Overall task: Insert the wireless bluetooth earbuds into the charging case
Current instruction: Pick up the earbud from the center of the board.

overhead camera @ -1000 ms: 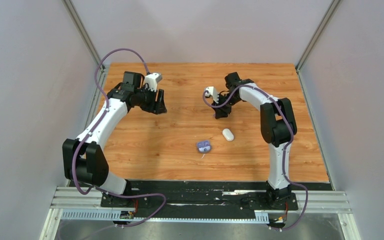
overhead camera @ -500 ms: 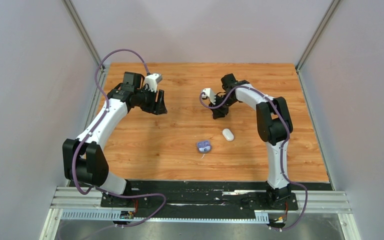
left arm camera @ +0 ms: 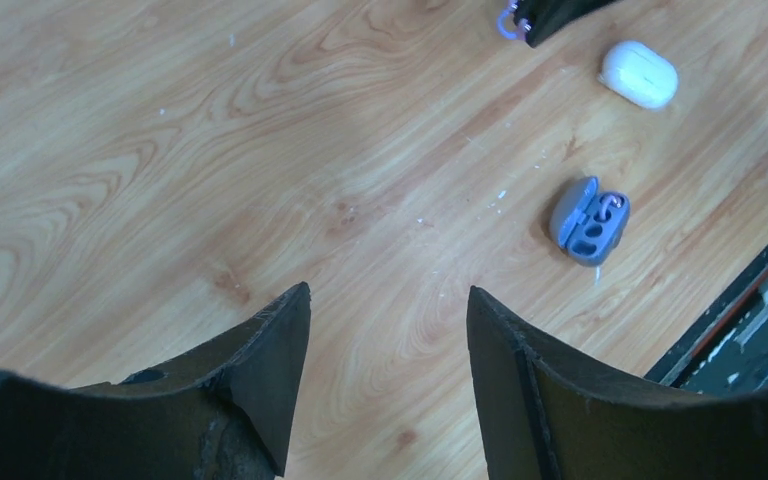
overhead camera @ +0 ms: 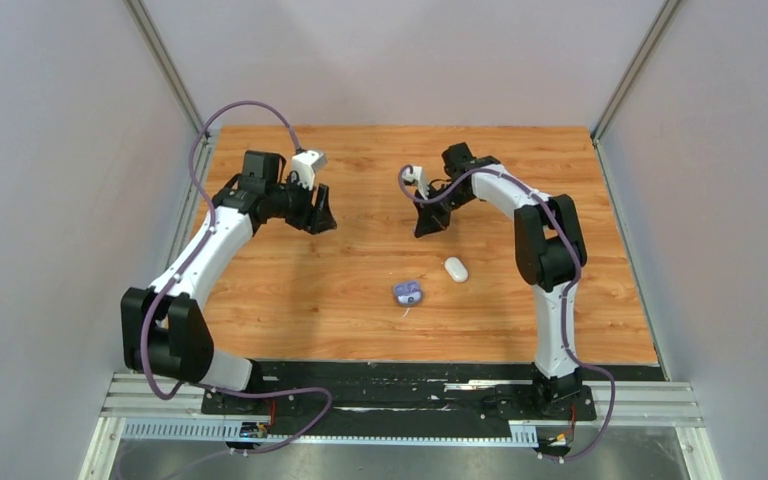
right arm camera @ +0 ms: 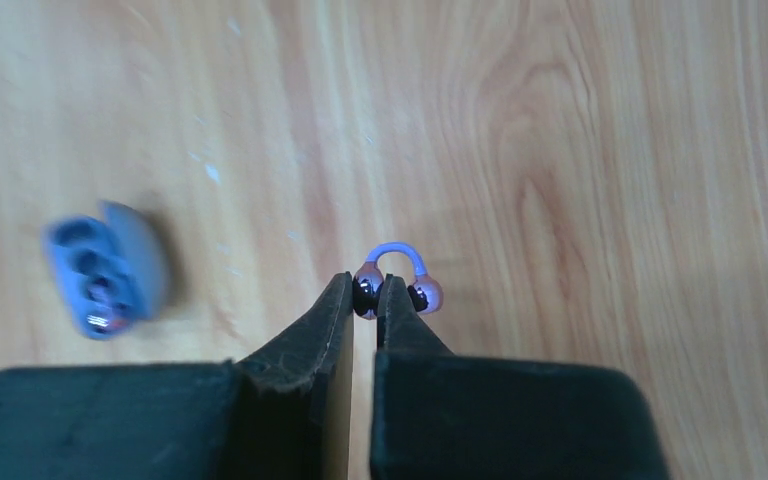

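Wooden tabletop (overhead camera: 290,300), right gripper (right arm camera: 365,290) clamped on a purple earbud (right arm camera: 422,293) in the far half, left gripper (left arm camera: 388,293) spread empty, purple case (left arm camera: 588,220) open.

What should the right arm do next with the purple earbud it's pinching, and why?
Probably raise the right gripper slightly off the wooden table. It is shut on the purple earbud, and the open purple case lies apart from it, so the bud needs clearance before travelling.
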